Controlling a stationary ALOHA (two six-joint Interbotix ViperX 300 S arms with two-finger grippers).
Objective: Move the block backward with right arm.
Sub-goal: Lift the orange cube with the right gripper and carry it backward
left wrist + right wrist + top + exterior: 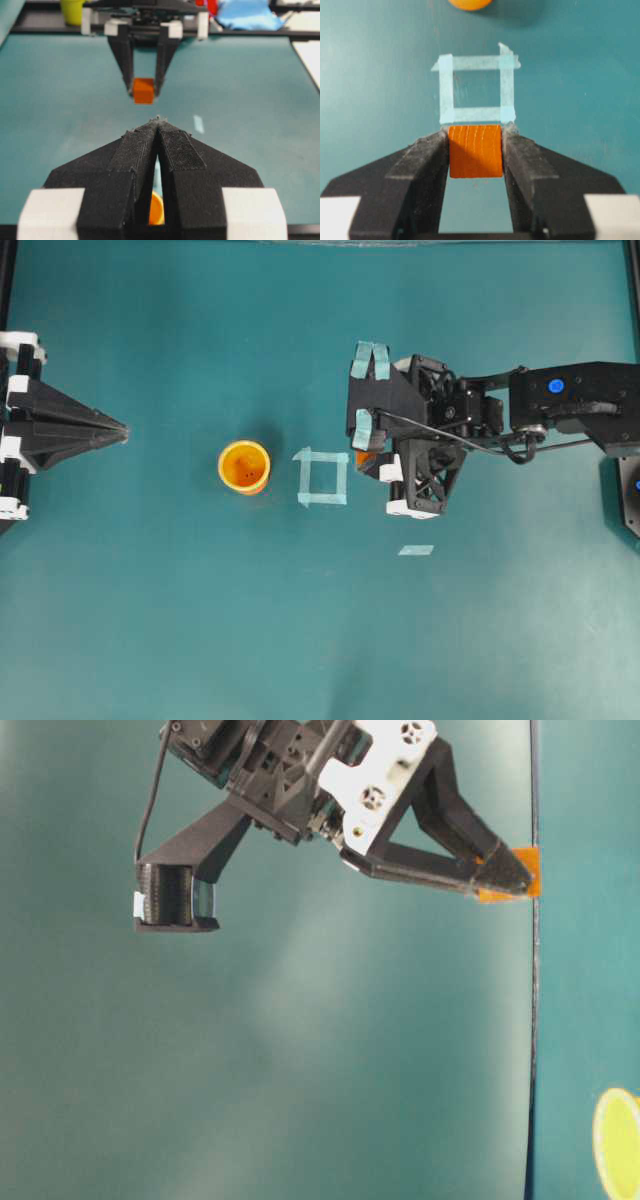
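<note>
The right gripper point(475, 150) has its fingers point(422, 165) clamped on the block point(475, 151), one pad flat against each side face. The hold is square and centred, which should keep the cube from twisting as it is carried. In the right wrist view the block sits just on the near side of the tape square point(476, 90), its front edge almost level with the square's nearest strip, so it is already outside the outline and not within it. It hangs clear above the counter point(150, 620); the left wrist view shows it lifted, with a faint shadow beneath.

From overhead, the right arm point(560, 405) reaches in from the right edge, and only a sliver of orange shows under the gripper, beside the square. The cup point(244, 466) stands on the far side of the square, well apart from the block, so it is no obstacle to a backward pull.

The left gripper point(122, 430) waits at the left edge with its fingers together on nothing, parked well clear. A loose strip of tape point(416, 550) lies near the right arm.

The step in hand looks like carrying the block back toward the right arm's base; release is not yet done.
</note>
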